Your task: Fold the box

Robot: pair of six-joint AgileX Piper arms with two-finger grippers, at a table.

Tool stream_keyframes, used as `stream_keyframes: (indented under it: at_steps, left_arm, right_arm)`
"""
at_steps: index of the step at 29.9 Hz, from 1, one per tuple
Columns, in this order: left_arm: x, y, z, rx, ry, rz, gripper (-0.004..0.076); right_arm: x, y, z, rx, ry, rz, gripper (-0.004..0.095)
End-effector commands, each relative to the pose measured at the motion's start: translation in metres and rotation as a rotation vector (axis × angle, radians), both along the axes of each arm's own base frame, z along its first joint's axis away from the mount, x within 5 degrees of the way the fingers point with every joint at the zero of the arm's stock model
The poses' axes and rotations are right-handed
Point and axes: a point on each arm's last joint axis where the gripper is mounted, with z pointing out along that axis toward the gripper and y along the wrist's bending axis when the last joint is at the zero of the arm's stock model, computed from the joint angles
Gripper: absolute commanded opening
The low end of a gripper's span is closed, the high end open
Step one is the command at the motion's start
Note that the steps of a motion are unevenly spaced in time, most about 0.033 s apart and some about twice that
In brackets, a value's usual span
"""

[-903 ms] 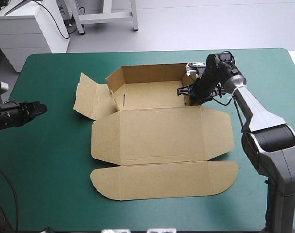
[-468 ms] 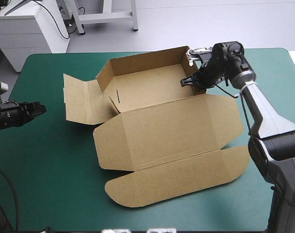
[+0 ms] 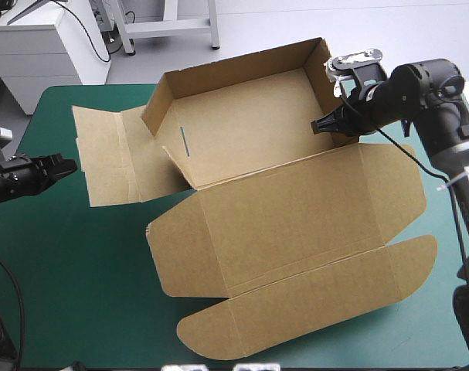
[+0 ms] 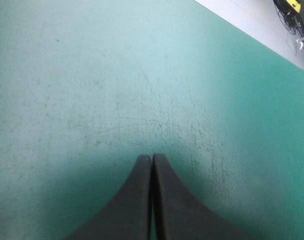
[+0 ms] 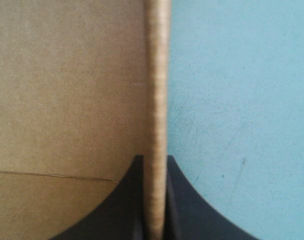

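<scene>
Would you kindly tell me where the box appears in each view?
High view: the box spreads over mid-table, right claw shut on its right wall.
Left wrist view: absent; only teal-green cover ahead of the shut left claw.
Right wrist view: its wall edge stands between the claw's fingers.
Shared landmark: the teal-green cover.

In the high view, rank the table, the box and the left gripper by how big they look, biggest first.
1. Table.
2. Box, though the right gripper holds it up nearer the camera, which enlarges it.
3. Left gripper, shut, clearly smallest.
</scene>
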Motion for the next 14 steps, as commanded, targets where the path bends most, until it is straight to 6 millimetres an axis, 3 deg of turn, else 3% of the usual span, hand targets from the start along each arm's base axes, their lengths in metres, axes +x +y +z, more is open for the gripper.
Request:
stream_keyframes:
  at_steps: [1, 5, 8, 14]
  left_arm:
    - [0.005, -0.001, 0.010, -0.044, -0.058, 0.006, -0.0008]
    - [0.016, -0.005, -0.002, -0.067, -0.025, -0.022, -0.0008]
    - [0.025, -0.022, -0.008, -0.081, -0.013, -0.088, -0.0008]
    - [0.043, -0.088, -0.002, -0.242, -0.033, -0.218, -0.0008]
  right_arm:
    - [-0.040, -0.005, 0.040, 0.084, -0.104, 0.010, -0.0014]
    - [-0.064, -0.006, 0.058, 0.146, -0.153, 0.037, -0.0014]
    - [-0.073, -0.006, 0.064, 0.170, -0.169, 0.056, -0.0014]
    - [-0.069, -0.002, 0.061, 0.195, -0.150, 0.074, -0.0014]
